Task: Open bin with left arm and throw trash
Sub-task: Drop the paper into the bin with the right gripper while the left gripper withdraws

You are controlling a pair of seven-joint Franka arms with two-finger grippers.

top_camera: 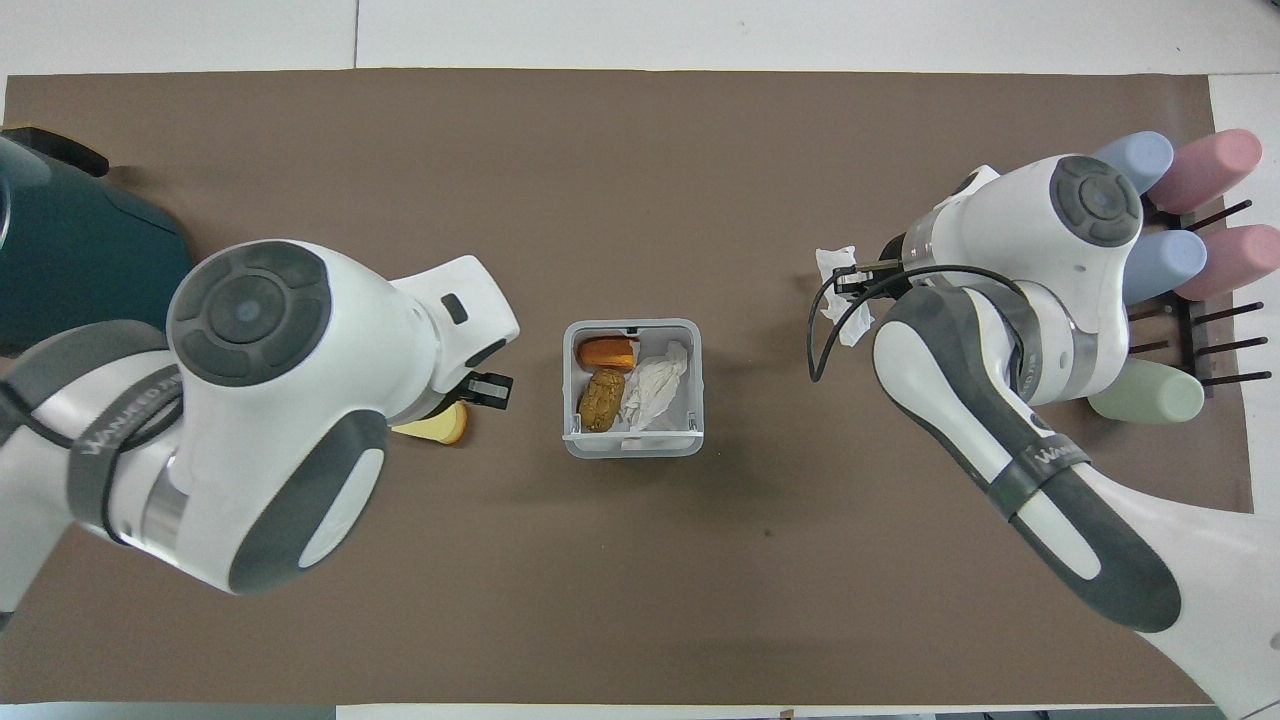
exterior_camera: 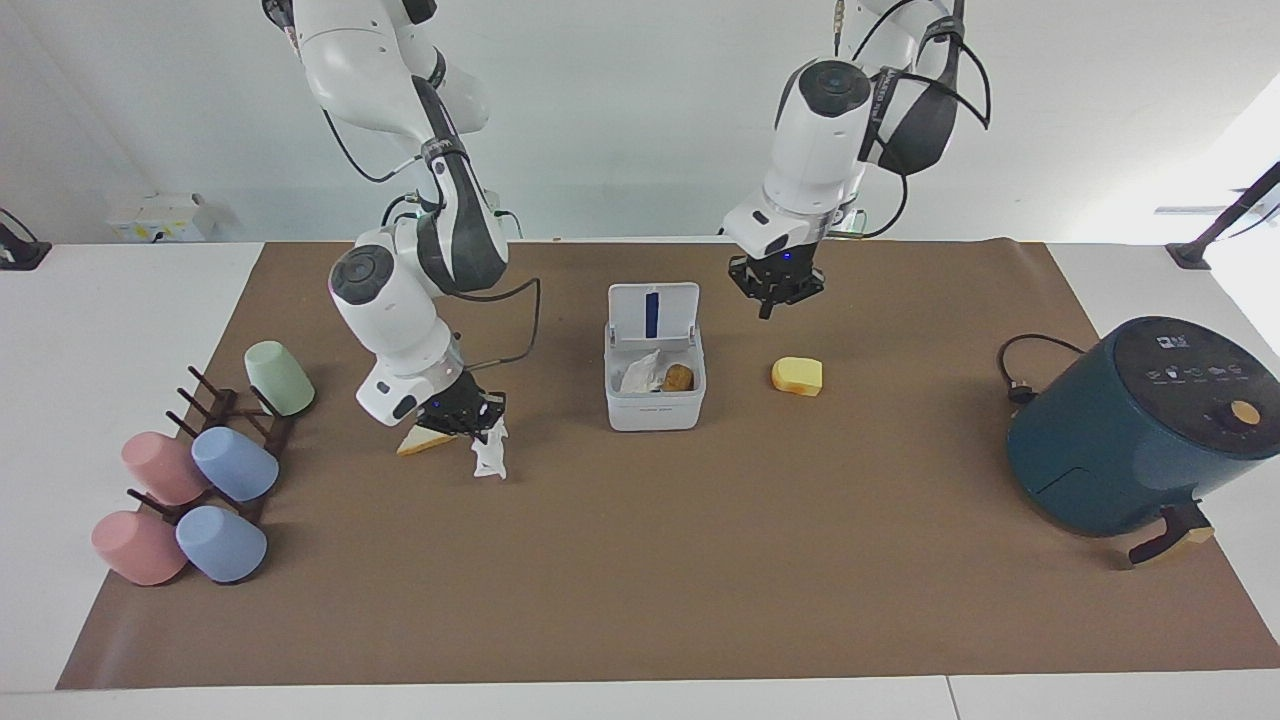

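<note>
The white-grey bin (exterior_camera: 655,408) stands mid-mat with its lid (exterior_camera: 652,312) upright, blue stripe showing. Inside lie a white tissue, a brown lump and an orange piece (top_camera: 607,352). My left gripper (exterior_camera: 771,296) is shut and empty, raised over the mat between the bin and the left arm's base. My right gripper (exterior_camera: 472,424) is shut on the crumpled white tissue (exterior_camera: 489,457), which hangs from it just above the mat. The bread wedge (exterior_camera: 420,443) lies on the mat beside that gripper. The yellow block (exterior_camera: 797,375) lies beside the bin toward the left arm's end.
A dark teal air fryer (exterior_camera: 1130,430) with its cable (exterior_camera: 1020,365) stands at the left arm's end. A rack with several pastel cups (exterior_camera: 230,465) sits at the right arm's end. In the overhead view the bin's rim (top_camera: 697,390) shows between both arms.
</note>
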